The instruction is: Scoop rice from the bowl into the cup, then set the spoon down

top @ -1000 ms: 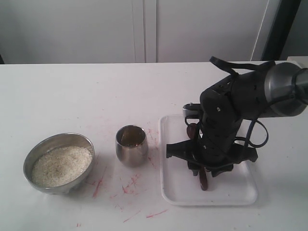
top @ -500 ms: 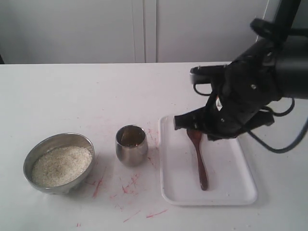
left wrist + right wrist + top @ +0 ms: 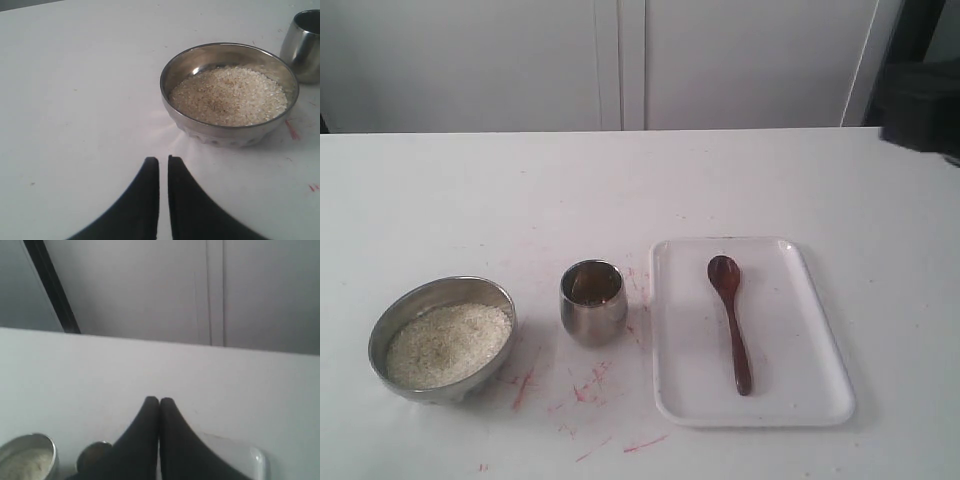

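Dark reddish wooden spoon (image 3: pixel 729 320) lengthwise on white tray (image 3: pixel 820 405), right arm's side; left gripper (image 3: pixel 163 162) partly open, right gripper (image 3: pixel 159 401) closed, both empty.

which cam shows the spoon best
The exterior view: the spoon lies whole on the white tray, head and handle unobstructed. The left wrist view shows the bowl and cup but no spoon; the right wrist view catches only parts of the bowl, cup and tray.
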Controlling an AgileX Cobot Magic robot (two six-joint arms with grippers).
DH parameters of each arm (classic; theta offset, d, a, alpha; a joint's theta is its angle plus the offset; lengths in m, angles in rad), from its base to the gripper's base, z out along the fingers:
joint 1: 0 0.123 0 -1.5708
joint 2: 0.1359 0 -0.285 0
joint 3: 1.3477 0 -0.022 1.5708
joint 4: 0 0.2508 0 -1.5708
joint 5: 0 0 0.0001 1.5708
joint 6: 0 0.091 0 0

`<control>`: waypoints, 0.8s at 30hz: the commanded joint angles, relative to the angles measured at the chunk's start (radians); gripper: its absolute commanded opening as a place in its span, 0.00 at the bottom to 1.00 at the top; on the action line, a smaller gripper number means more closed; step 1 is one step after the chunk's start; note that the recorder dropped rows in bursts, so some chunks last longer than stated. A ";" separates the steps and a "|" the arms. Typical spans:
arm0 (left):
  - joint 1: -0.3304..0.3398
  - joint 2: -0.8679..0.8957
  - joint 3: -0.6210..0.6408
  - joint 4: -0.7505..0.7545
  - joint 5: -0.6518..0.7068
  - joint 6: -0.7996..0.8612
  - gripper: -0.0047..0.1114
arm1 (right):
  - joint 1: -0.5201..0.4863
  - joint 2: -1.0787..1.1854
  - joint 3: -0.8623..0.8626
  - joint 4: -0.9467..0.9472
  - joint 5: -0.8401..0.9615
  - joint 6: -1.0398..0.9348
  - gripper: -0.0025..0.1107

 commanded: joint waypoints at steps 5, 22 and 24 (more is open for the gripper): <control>0.002 0.001 -0.007 -0.009 -0.001 -0.002 0.16 | -0.003 -0.338 0.145 -0.010 -0.089 -0.009 0.02; 0.002 0.001 -0.007 -0.009 -0.001 -0.002 0.16 | -0.003 -0.725 0.344 0.130 -0.115 -0.009 0.02; 0.002 0.001 -0.007 -0.009 -0.001 -0.002 0.16 | -0.003 -0.725 0.357 0.143 -0.122 -0.009 0.02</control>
